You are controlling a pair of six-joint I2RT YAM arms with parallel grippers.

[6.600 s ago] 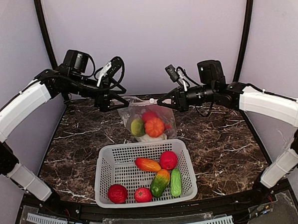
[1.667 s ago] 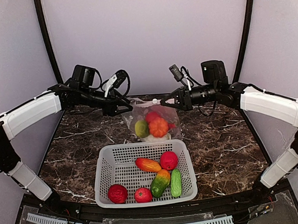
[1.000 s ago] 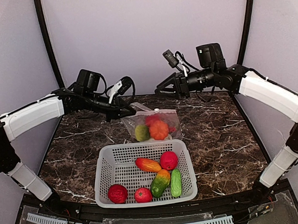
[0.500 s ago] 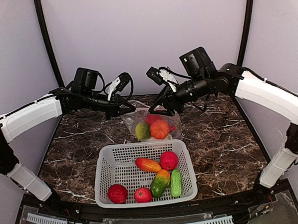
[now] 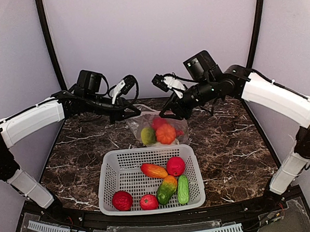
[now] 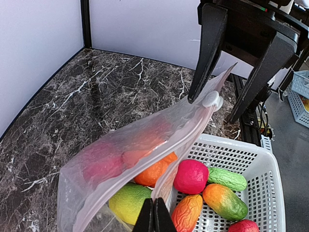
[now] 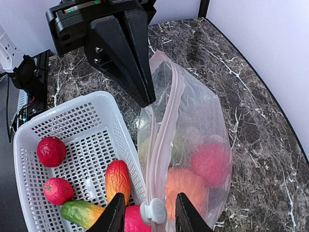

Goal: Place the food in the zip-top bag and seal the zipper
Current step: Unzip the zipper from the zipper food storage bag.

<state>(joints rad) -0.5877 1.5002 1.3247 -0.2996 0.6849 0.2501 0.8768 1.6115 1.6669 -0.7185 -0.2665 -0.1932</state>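
Right now the zip-top bag (image 5: 158, 127) is held up over the far side of the marbled surface (image 5: 224, 143), just behind the white basket (image 5: 120, 152). It is clear and faintly dotted, with orange, green and red food (image 5: 166, 133) bulging in its lower part. Its zipper (image 7: 161, 140) runs as a pale strip along the upper edge, with a white slider (image 7: 153, 211) at one end. The left fingers (image 6: 147, 217) are pinched together on the strip's opposite end, while the right fingers (image 7: 112, 220) stand apart, one on each side of the slider.
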